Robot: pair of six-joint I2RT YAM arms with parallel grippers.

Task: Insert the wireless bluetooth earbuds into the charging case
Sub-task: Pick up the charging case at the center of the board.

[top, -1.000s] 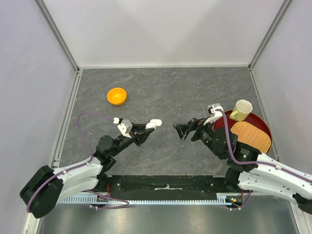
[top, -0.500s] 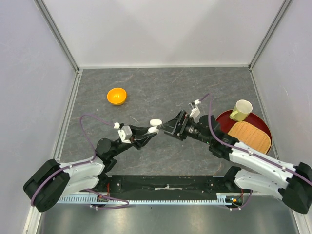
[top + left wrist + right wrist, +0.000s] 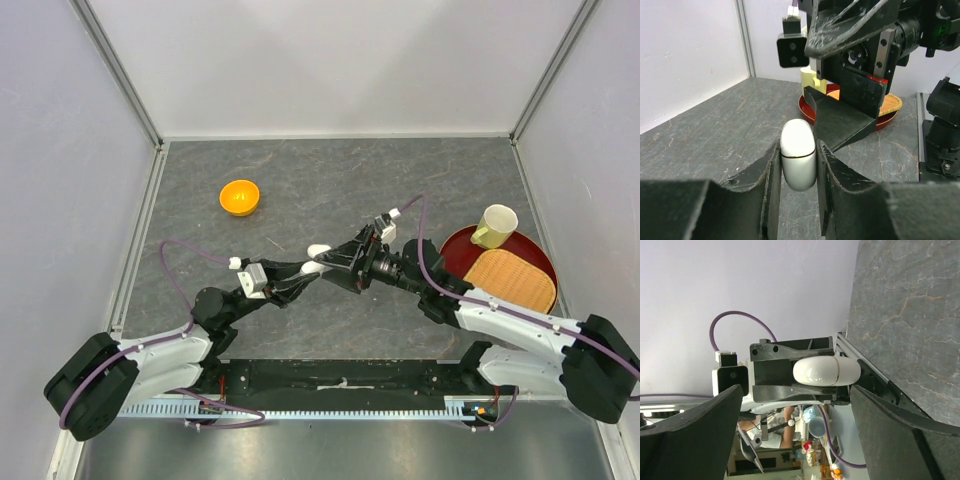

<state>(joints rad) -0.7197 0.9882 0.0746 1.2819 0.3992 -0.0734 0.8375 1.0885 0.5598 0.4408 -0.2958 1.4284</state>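
Observation:
My left gripper [image 3: 797, 150] is shut on a small white charging case [image 3: 798, 155] with its lid closed, holding it upright well above the table. In the top view the case [image 3: 312, 267] sits at the tips of the left gripper [image 3: 303, 272]. My right gripper [image 3: 332, 268] faces it, open wide, with one finger above and one finger below the case's far end. From the right wrist the case [image 3: 826, 371] shows clamped in the left gripper [image 3: 834, 369], just ahead of the right gripper [image 3: 797, 387]. The earbuds are out of view.
An orange bowl [image 3: 240, 196] sits at the back left. At the right, a red tray [image 3: 452, 242] carries a pale yellow cup [image 3: 495, 226] and a woven mat [image 3: 515, 280]. Grey walls and metal rails close in the table.
The right arm has swung left from beside the tray to the left gripper, jaws still open. The left gripper, still shut on the case, has shifted slightly toward the near edge.

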